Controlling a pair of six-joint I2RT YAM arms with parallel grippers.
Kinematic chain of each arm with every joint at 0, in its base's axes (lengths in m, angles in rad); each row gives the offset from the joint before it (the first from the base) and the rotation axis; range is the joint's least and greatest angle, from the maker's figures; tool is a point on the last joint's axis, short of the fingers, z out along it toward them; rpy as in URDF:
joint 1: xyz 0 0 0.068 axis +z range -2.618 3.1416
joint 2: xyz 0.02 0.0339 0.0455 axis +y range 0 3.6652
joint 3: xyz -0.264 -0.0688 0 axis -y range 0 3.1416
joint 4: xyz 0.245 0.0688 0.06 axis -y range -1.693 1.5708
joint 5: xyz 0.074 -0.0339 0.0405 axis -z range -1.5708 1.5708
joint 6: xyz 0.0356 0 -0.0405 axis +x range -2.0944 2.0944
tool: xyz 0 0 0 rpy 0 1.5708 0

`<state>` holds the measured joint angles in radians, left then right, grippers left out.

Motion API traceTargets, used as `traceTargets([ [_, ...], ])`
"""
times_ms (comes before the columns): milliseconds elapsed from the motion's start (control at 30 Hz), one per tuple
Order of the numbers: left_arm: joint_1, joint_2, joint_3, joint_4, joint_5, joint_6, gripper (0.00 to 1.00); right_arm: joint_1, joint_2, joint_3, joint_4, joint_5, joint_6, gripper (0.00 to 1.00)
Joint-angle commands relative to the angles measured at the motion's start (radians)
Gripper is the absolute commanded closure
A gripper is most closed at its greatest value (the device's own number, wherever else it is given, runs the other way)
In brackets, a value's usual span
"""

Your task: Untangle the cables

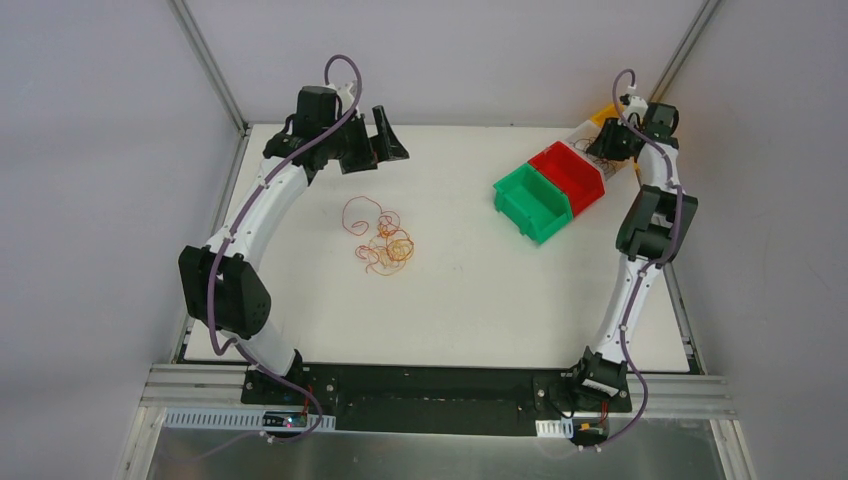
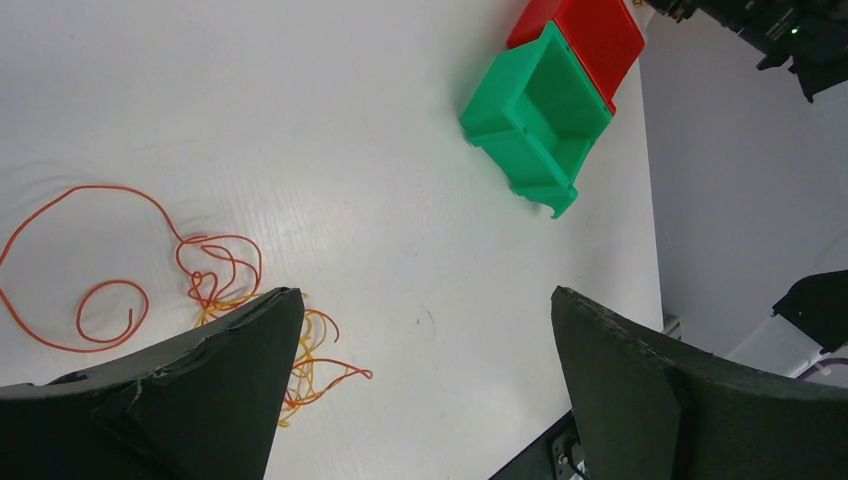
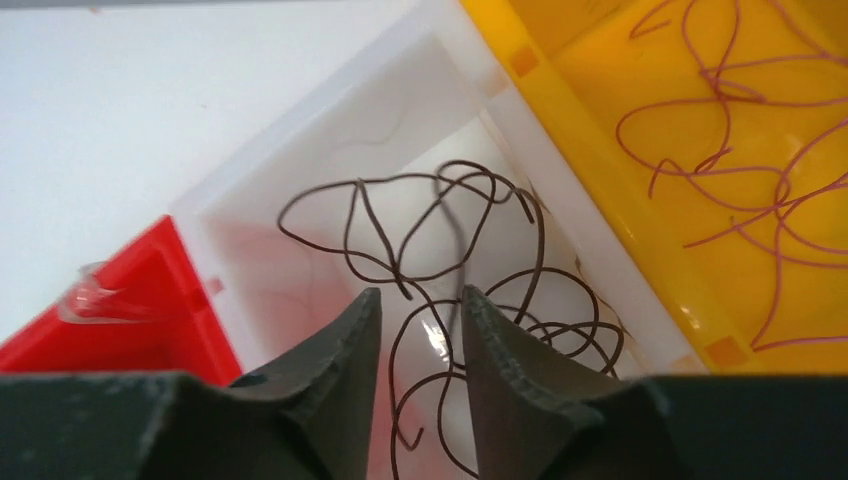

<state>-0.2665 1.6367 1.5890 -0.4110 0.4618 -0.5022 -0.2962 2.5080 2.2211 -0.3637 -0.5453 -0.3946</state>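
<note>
Four bins far right on your white table (image 1: 470,300), green bin (image 1: 548,228), red bin (image 1: 588,188), white bin (image 3: 330,130) and yellow bin (image 3: 590,70) clear only from the right wrist, left gripper (image 2: 425,300) spread wide, empty, near tangled cables (image 1: 385,245) mid-table, right gripper (image 3: 420,295) barely parted, gripping nothing, over dark brown cables (image 3: 450,240) in the white bin

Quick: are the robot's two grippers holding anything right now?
Left gripper: wide open, empty.
Right gripper: fingers slightly apart, gripping nothing, above dark brown cables.
</note>
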Motion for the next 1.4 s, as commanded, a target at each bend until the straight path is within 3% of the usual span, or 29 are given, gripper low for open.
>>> traceTargets([
  [0, 0.013, 0.002, 0.046, -0.029, -0.013, 0.047, 0.01, 0.005, -0.179, 0.019, 0.088, -0.003, 0.075, 0.57],
  [133, 0.026, 0.002, 0.049, -0.032, -0.025, 0.067, 0.01, 0.005, -0.238, 0.053, 0.130, -0.008, 0.133, 0.33],
  [200, 0.044, 0.006, 0.049, -0.035, -0.028, 0.068, 0.01, 0.005, -0.268, 0.078, 0.126, -0.011, 0.154, 0.25],
  [333, 0.137, 0.026, 0.033, -0.050, 0.045, 0.057, 0.01, 0.013, -0.349, 0.087, 0.034, -0.058, 0.128, 0.18],
  [533, 0.248, 0.008, -0.115, -0.061, 0.238, 0.130, 0.01, 0.145, -0.530, -0.031, -0.343, -0.119, 0.043, 0.16],
  [633, 0.260, 0.012, -0.198, -0.076, 0.327, 0.153, 0.02, 0.284, -0.610, -0.190, -0.461, -0.138, 0.048, 0.16],
  [733, 0.260, 0.030, -0.258, -0.093, 0.429, 0.212, 0.14, 0.425, -0.644, -0.334, -0.487, -0.184, 0.106, 0.21],
  [1000, 0.258, 0.116, -0.336, -0.120, 0.514, 0.253, 0.54, 0.724, -0.594, -0.569, -0.315, -0.229, 0.244, 0.34],
  [1067, 0.246, 0.130, -0.330, -0.120, 0.526, 0.270, 0.54, 0.763, -0.550, -0.582, -0.268, -0.216, 0.254, 0.38],
  [1233, 0.189, 0.135, -0.324, -0.114, 0.514, 0.341, 0.38, 0.811, -0.424, -0.546, -0.164, -0.194, 0.279, 0.47],
  [1367, 0.136, 0.164, -0.330, -0.093, 0.499, 0.348, 0.34, 0.851, -0.350, -0.493, -0.116, -0.191, 0.287, 0.47],
])
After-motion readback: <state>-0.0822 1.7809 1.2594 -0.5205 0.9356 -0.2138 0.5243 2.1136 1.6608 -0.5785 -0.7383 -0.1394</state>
